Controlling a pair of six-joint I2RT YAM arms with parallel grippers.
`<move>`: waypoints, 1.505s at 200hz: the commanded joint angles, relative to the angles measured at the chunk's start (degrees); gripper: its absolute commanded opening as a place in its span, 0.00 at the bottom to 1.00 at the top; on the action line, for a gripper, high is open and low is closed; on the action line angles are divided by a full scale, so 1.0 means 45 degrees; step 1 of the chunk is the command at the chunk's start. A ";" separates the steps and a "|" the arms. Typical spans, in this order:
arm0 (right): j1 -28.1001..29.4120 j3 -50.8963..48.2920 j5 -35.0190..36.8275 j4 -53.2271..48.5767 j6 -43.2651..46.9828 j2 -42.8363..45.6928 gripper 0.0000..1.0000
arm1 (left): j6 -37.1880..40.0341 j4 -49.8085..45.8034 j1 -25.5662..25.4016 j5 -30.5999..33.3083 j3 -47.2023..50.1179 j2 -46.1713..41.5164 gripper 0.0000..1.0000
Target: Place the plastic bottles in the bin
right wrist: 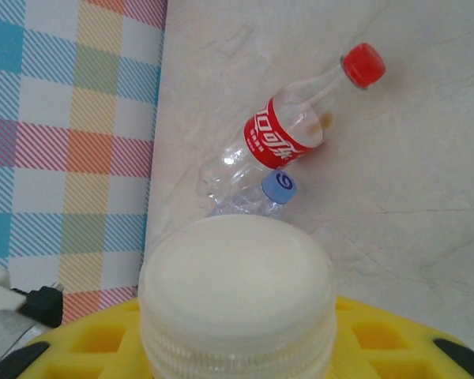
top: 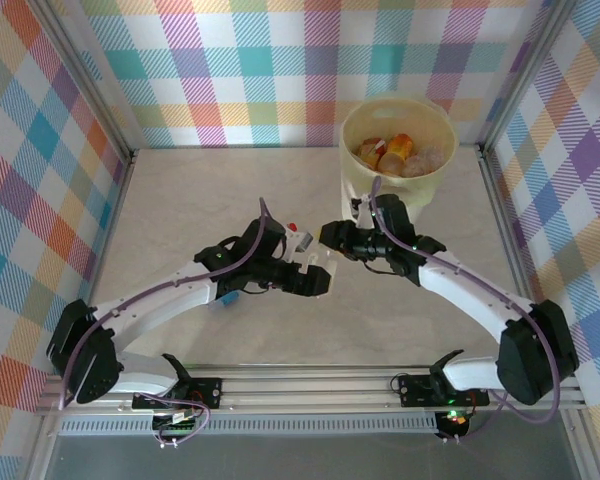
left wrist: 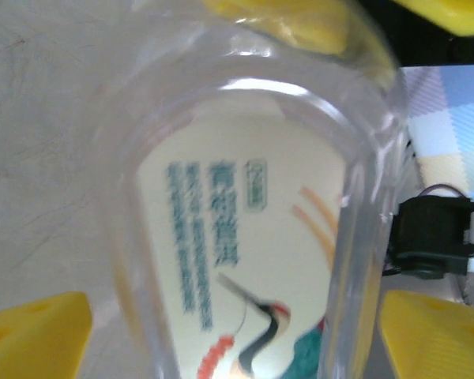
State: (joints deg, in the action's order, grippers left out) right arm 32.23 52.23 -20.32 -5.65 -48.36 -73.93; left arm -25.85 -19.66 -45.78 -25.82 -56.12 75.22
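Left end effector gapes wide; right end effector clamps the bottle by its cap end, risking a twist-out before the bin.

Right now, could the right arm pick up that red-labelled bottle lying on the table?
Probably not yet. The right tool is shut on a white-capped bottle, so it has no room. The red-labelled bottle itself lies on open table, a blue-capped bottle right beside it, the left arm over most of it.

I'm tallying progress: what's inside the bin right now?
The bin holds a few bottles: one orange-labelled, the others pale or clear. Anything beneath that top layer is covered by them and by the bin's wall, so the exact count cannot be told.
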 commanded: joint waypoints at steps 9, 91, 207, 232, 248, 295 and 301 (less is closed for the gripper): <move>0.0023 0.1428 0.1059 -0.2131 0.1568 0.1146 0.41 | 0.0958 0.0619 -0.0203 0.0360 0.0370 -0.1440 1.00; 0.0006 0.6271 0.5122 -0.6253 0.5813 0.1620 0.42 | 0.2234 0.0236 -0.0217 0.0583 0.0913 -0.4186 1.00; -0.0820 1.4939 0.8731 -0.8100 0.9000 -0.3300 0.46 | 0.2233 -0.0940 -0.0222 0.1429 0.1268 -0.4967 1.00; -0.1098 1.6287 1.0178 -0.8324 0.9198 -0.4572 0.44 | 0.2286 -0.1175 -0.0229 0.1571 0.1226 -0.5059 1.00; -0.1381 1.7194 1.0729 -0.8526 0.9132 -0.5401 0.43 | 0.2297 -0.1307 -0.0237 0.1636 0.1202 -0.5098 1.00; -0.2240 1.9045 1.1080 -0.9500 0.8989 -0.7335 0.44 | 0.2268 -0.1553 -0.0229 0.1982 0.1245 -0.5266 1.00; -0.2374 1.9246 1.0827 -0.9724 0.8949 -0.7548 0.44 | 0.2283 -0.1567 -0.0218 0.2059 0.1279 -0.5264 1.00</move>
State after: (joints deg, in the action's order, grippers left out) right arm 23.35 134.50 27.18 -45.84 -8.45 -105.14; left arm -16.62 -25.63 -46.00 -18.22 -50.74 52.64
